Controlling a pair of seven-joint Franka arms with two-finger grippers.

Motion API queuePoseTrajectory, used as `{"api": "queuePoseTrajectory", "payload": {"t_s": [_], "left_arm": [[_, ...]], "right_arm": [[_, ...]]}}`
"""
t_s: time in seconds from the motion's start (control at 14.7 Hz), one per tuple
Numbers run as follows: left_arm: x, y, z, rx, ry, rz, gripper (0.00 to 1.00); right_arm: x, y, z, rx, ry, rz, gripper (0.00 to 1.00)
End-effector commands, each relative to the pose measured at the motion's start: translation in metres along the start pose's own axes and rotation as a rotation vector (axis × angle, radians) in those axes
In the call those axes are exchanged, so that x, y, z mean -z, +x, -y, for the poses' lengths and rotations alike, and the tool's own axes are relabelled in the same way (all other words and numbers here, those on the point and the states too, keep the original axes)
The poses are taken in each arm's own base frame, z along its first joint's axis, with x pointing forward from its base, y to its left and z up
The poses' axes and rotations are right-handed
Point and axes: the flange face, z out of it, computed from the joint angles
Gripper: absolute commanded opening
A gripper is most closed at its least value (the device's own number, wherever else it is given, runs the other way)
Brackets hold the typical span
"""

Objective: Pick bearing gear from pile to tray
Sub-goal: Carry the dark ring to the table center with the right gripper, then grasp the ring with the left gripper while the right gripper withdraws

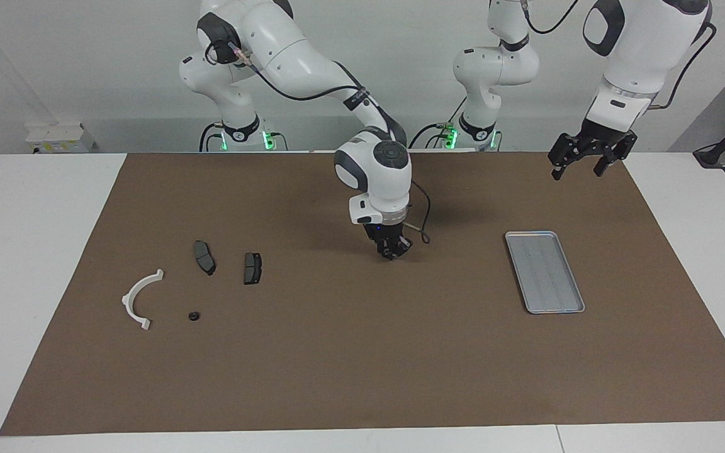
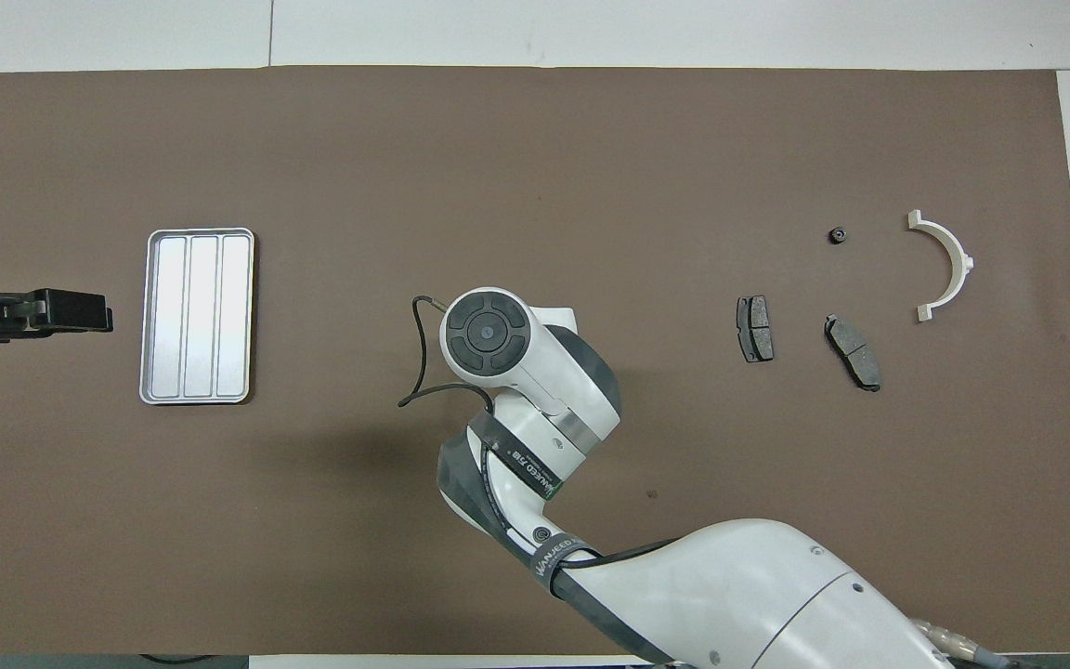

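The pile lies at the right arm's end of the mat: a white arc bracket point(image 1: 141, 299) point(image 2: 944, 265), two dark brake pads point(image 1: 204, 257) point(image 1: 252, 268) point(image 2: 755, 329) point(image 2: 853, 351) and a tiny black round part point(image 1: 194, 316) point(image 2: 837, 235) that looks like a bearing gear. The silver tray point(image 1: 545, 270) point(image 2: 198, 316) has nothing in it. My right gripper point(image 1: 391, 250) hangs low over the middle of the mat, between pile and tray; its wrist hides it in the overhead view. My left gripper point(image 1: 579, 165) point(image 2: 66, 311) is open and raised over the mat beside the tray.
A brown mat point(image 1: 362, 365) covers most of the white table point(image 1: 35, 251). A black cable point(image 1: 424, 220) loops off the right wrist. Both arm bases stand at the robots' edge of the table.
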Motion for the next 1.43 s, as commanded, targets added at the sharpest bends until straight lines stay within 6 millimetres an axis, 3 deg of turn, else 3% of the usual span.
{"api": "queuePoseTrajectory", "payload": {"t_s": [0.0, 0.14, 0.2, 0.41, 0.54, 0.68, 0.95, 1.02, 1.09, 1.36], "left_arm": [[-0.004, -0.007, -0.020, 0.025, -0.007, -0.024, 0.99], [-0.007, -0.006, -0.023, 0.030, -0.007, -0.018, 0.99], [-0.012, -0.006, -0.037, 0.018, -0.007, -0.012, 0.99], [-0.051, 0.003, -0.132, 0.098, 0.004, -0.016, 0.99], [-0.080, 0.009, -0.193, 0.145, 0.017, -0.009, 0.99], [-0.121, 0.014, -0.249, 0.189, 0.018, 0.001, 0.99], [-0.208, 0.001, -0.322, 0.242, 0.001, 0.000, 0.99], [-0.230, -0.002, -0.332, 0.255, -0.011, -0.008, 0.99], [-0.238, -0.004, -0.335, 0.258, -0.024, -0.013, 0.99], [-0.251, -0.021, -0.342, 0.280, -0.046, 0.037, 0.99]], "right_arm": [[0.012, 0.008, -0.002, -0.018, -0.014, -0.017, 1.00], [0.040, 0.037, -0.002, -0.049, -0.039, -0.024, 1.00], [0.064, 0.061, -0.007, -0.052, -0.061, -0.023, 1.00], [0.122, 0.129, -0.044, 0.132, -0.102, 0.002, 1.00], [0.140, 0.189, -0.076, 0.189, -0.094, 0.046, 1.00], [0.140, 0.241, -0.109, 0.256, -0.108, 0.063, 1.00], [0.121, 0.343, -0.192, 0.341, -0.104, 0.071, 1.00], [0.110, 0.358, -0.207, 0.336, -0.099, 0.057, 1.00], [0.098, 0.366, -0.218, 0.327, -0.099, 0.038, 1.00], [0.048, 0.392, -0.243, 0.334, -0.127, -0.033, 1.00]]}}
